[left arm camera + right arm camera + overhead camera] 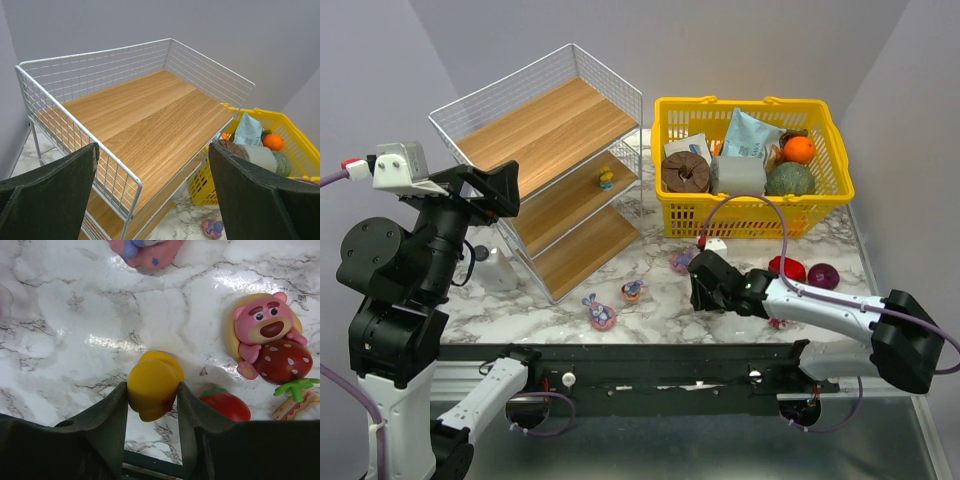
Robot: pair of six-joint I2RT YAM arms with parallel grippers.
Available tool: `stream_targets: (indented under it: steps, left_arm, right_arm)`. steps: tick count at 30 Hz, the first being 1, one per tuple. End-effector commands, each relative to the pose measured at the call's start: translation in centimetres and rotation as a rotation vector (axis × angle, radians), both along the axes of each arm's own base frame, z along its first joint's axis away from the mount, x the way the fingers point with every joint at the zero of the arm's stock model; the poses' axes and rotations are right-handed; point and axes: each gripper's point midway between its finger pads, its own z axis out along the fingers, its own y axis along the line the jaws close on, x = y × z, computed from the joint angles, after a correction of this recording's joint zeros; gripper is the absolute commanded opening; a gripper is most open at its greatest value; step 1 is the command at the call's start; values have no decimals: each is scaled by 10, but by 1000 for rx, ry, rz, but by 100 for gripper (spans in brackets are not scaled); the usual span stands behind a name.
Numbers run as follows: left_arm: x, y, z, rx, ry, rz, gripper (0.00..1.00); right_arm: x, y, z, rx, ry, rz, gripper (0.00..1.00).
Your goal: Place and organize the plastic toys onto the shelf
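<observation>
Top view: the left claw (508, 190) gapes wide beside the shelf (555, 125); the right claw (700, 283) sits low on the worktop (660, 315) near the yellow basket (750, 215). Left wrist view: claw apart in front of the shelf. Right wrist view: claw clamped on a yellow duck toy (152, 385) down at the worktop; a pink bear toy (265, 340) lies near.

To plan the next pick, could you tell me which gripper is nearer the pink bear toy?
Right. The right gripper is down at the table beside the pink bear toy; the left gripper hovers beside the shelf.
</observation>
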Motion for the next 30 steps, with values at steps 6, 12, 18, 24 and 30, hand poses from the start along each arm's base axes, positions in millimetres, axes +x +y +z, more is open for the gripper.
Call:
stream_targets:
  steps: [6,12,18,24,30]
  left_arm:
    - [-3,-2,-5,13,6,-15,99]
    - [-2,-2,-2,10,-3,-17,99]
    - [-1,-4,0,5,-7,-22,99]
    - [-1,-3,0,-5,-2,-19,99]
    - [-5,2,3,-4,-8,2,99]
  right_arm:
    - [21,48,112,194,-135,131,6]
    - [28,83,193,348,-234,224,6]
    - [44,132,240,431,-301,312,6]
    - [64,181,272,465,-354,342,6]
    - [76,219,261,442,-345,352,6]
